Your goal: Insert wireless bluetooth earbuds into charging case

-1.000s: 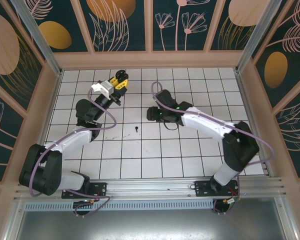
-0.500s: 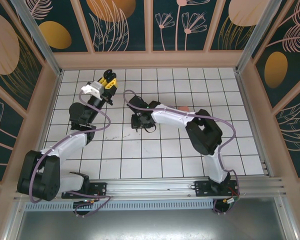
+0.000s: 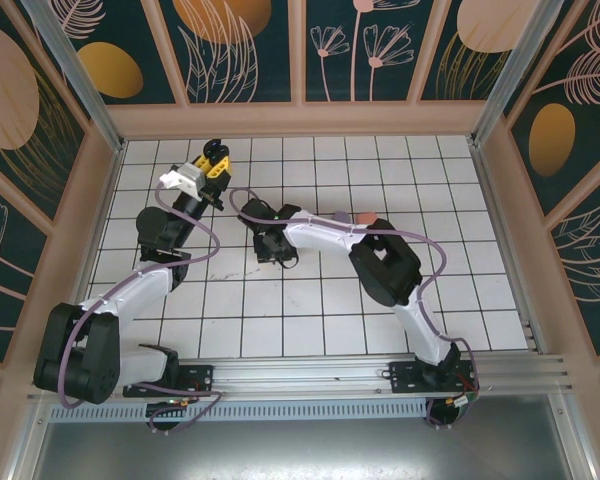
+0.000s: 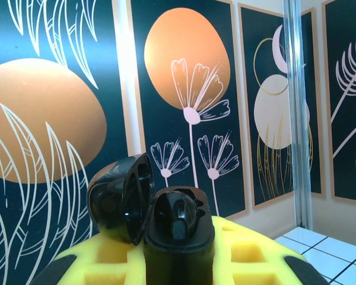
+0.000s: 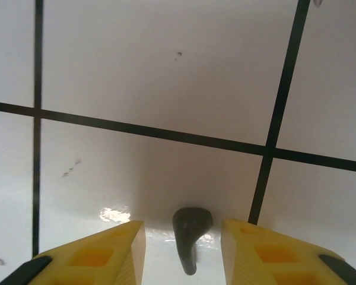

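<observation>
Left fingers, yellow-padded, clamped tight on black pebble-shaped charging case. Case lid is swung open to the side and it faces the wall panels. Right fingers are low over white gridded tabletop, partly open, straddling small black stemmed earbud lying on a tile near a grid line. Gap on each side, not gripped.

We see both arms over the left half of the table. The left gripper sits above the far left part. The charging case is between its fingers, with the lid standing to the left of the body. To its right and nearer the arm bases, the right gripper is down at the table. An earbud lies on the table between its fingers, closer to the right one.
</observation>
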Controlling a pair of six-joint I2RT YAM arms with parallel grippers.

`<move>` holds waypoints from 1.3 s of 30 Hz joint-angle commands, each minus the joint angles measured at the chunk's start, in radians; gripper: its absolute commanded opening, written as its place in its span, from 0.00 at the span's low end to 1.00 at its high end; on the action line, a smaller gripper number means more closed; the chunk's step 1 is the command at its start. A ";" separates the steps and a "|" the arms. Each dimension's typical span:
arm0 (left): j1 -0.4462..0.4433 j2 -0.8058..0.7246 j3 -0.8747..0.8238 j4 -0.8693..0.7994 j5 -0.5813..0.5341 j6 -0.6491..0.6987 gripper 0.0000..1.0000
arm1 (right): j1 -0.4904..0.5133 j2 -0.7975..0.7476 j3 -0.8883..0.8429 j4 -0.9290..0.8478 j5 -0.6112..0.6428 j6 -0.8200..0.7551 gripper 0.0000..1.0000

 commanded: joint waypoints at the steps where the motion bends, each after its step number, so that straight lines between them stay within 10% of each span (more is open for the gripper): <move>1: 0.005 -0.015 -0.005 0.061 0.000 -0.011 0.00 | 0.004 0.035 0.045 -0.058 0.039 0.009 0.38; 39: 0.005 -0.013 0.008 0.042 0.044 -0.040 0.00 | 0.020 -0.047 -0.001 -0.001 0.115 0.023 0.14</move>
